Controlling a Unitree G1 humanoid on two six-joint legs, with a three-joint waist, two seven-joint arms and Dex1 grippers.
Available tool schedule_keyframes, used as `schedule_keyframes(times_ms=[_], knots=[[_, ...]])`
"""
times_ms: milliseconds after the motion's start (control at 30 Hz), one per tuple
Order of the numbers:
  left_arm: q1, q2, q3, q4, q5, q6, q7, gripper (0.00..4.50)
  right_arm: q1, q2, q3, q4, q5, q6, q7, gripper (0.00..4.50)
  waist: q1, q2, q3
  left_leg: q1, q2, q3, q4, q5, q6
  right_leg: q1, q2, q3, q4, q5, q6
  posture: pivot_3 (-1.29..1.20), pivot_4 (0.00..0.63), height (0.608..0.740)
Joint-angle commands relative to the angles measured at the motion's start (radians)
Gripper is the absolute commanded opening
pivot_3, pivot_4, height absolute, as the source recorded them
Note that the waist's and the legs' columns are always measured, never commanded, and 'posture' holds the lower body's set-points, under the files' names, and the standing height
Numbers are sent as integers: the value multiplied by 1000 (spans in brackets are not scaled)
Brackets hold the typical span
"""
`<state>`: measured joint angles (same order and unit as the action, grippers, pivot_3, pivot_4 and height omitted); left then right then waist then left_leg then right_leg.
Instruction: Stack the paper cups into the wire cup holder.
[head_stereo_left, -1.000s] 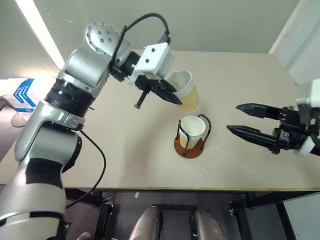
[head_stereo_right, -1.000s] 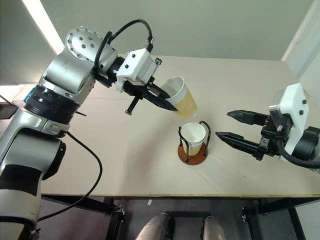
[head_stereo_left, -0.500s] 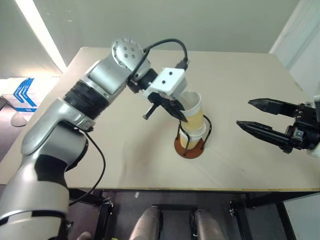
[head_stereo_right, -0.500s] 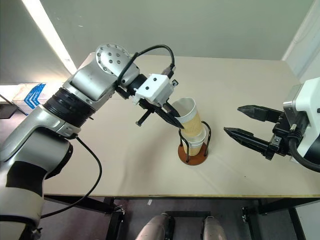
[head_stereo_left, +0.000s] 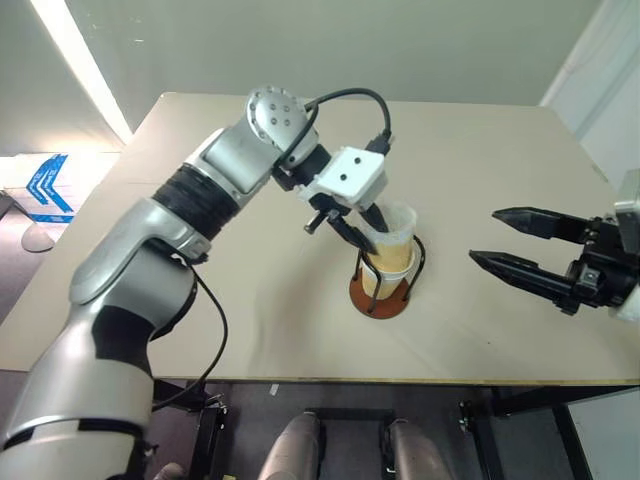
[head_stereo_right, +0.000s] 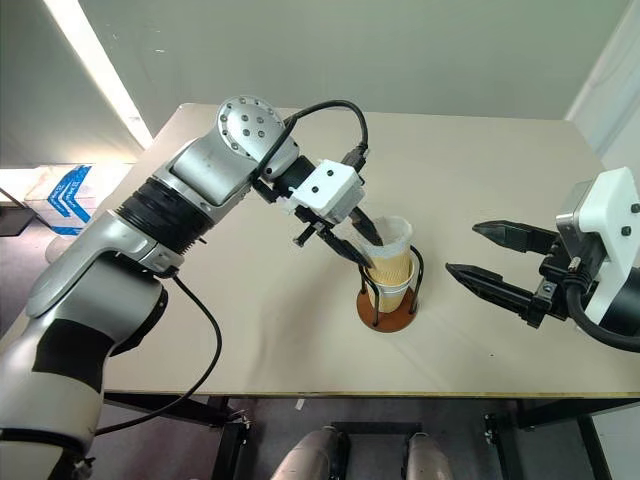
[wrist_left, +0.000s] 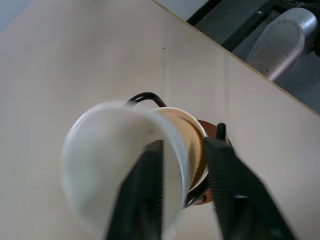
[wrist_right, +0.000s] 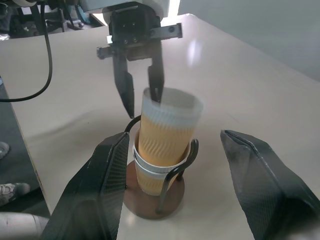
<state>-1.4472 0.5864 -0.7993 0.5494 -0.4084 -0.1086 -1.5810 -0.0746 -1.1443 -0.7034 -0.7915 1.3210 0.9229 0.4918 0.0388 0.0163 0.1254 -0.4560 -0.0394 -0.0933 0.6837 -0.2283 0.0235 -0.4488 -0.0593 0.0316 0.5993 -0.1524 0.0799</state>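
Upper paper cup (wrist_right: 167, 135) sits nested in the wire cup holder (wrist_right: 155, 197), left end effector (wrist_right: 142, 97) parted astride its rim.

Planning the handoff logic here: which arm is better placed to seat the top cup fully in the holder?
Left. Its gripper straddles the rim of the top cup, which sits nested in the cup in the holder. The right gripper hangs open, off to the side.

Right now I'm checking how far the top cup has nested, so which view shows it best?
The right wrist view: the top cup shows side-on, seated in the lower cup inside the wire cup holder. The eye views show it from above, behind the left gripper; the left wrist view looks into its mouth.
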Motion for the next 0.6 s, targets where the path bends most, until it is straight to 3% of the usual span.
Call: schedule_keyframes(times_ms=[33, 200, 333, 600], knots=[[-34, 5, 40, -15, -6, -2, -33, 2746, -3, -16, -35, -1, -3, -21, 13, 3070, 0, 0, 0, 0, 0, 0, 0, 0, 0, 0, 0, 0, 0, 0, 0, 0, 150, 740], [-16, -3, 99, -4, 9, 8, -33, 4458, -5, -20, -27, 7, -16, -25, 25, 3070, 0, 0, 0, 0, 0, 0, 0, 0, 0, 0, 0, 0, 0, 0, 0, 0, 150, 740], [-11, -68, 239, 49, 48, 54, 52, 4458, -6, -21, -26, 12, -22, -26, 33, 3070, 2, 0, 0, 0, 0, 0, 0, 0, 0, 1, 0, 0, -1, 0, 0, 0, 150, 740], [-96, -211, 487, 121, 176, 134, 510, 4458, -61, -54, 40, 67, -43, -41, 91, 3070, 2, 0, 0, 1, 0, 1, 0, 0, 0, 1, 0, 0, -2, 1, 2, 0, 150, 740]])
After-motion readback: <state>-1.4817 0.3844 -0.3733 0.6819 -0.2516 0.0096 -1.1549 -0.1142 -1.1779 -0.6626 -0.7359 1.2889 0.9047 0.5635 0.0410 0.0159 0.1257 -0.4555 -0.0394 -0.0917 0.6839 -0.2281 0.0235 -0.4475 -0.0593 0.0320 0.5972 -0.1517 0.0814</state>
